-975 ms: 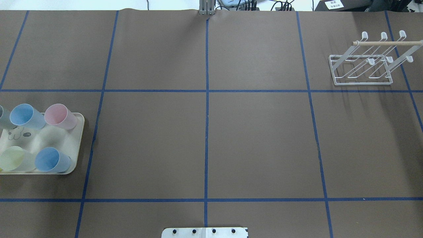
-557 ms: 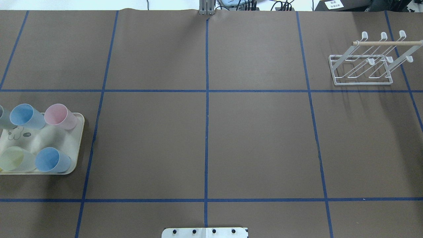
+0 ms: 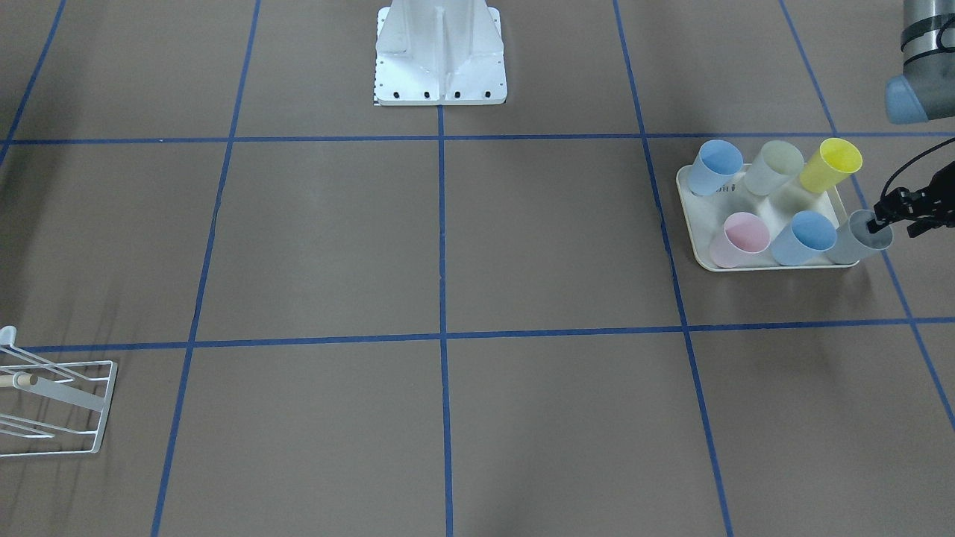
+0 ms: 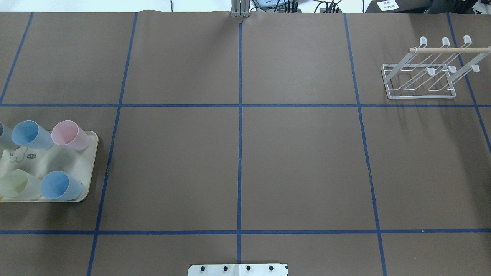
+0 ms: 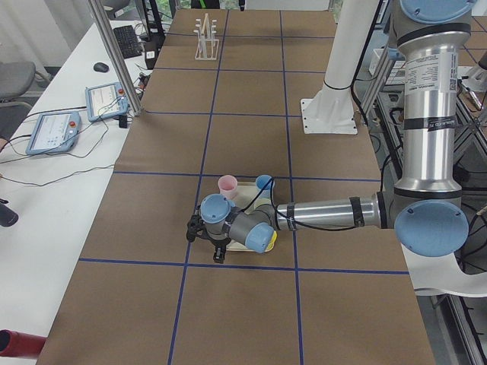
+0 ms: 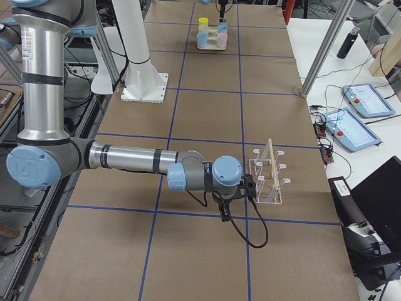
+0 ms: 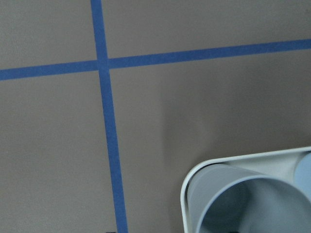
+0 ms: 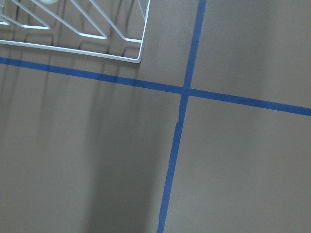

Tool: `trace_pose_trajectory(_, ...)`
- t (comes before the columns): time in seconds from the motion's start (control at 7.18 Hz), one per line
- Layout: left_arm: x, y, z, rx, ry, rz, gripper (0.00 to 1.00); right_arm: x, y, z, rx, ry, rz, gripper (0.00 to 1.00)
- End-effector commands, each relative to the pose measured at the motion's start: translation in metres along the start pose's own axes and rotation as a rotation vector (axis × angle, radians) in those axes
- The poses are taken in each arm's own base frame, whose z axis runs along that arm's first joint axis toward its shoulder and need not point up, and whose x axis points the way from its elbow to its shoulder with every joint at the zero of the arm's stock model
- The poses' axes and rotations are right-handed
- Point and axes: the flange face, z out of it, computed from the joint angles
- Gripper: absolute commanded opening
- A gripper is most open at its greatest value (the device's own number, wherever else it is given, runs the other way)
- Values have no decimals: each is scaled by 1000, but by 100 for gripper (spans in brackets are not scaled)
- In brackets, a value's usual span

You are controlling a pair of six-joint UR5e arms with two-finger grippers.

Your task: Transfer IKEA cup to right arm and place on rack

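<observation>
The left claw (image 3: 886,216) is at the rim of the grey cup (image 3: 854,242), which stands on the corner of the tray (image 3: 692,224) at the right of the frame. The claw is open, but I cannot tell if it is closing. A thin grasp on the rim may let the cup slip, or push the blue cup (image 3: 802,239) just beside it. The right claw (image 6: 249,187), wide open, hangs just beside the rack (image 6: 269,182) and may knock it

Overhead and front-facing views oppose, sharing tray (image 3: 750,203) and rack (image 4: 448,50).
</observation>
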Motion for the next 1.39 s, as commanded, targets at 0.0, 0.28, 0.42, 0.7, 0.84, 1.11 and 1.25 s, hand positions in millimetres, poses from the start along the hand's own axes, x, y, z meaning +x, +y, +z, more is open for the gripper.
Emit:
trace_pose_trajectory(0.0,2,4,5,-14,6,4,0,-1,-1,0,1,-3,-4,100)
trace_pose_trajectory(0.28,21,2,-8,-15,91,32,0,-3,-2,1,-1,-3,-6,99)
trace_pose_trajectory(0.42,30,-6,-46,35,151,32,0,-3,-2,1,-2,-3,-5,100)
trace_pose_trajectory(0.7,-13,-19,-131,207,152,-53,0,-7,-5,4,-5,-18,-12,99)
trace_pose_trajectory(0.84,-10,-33,-160,243,155,-133,0,-13,-6,5,-4,-54,-21,99)
trace_pose_trajectory(1.11,45,-34,-203,279,209,-270,0,-35,-10,10,27,-151,-83,99)
trace_pose_trajectory(1.25,85,-27,-212,268,255,-292,0,-55,-19,8,28,-244,-79,99)
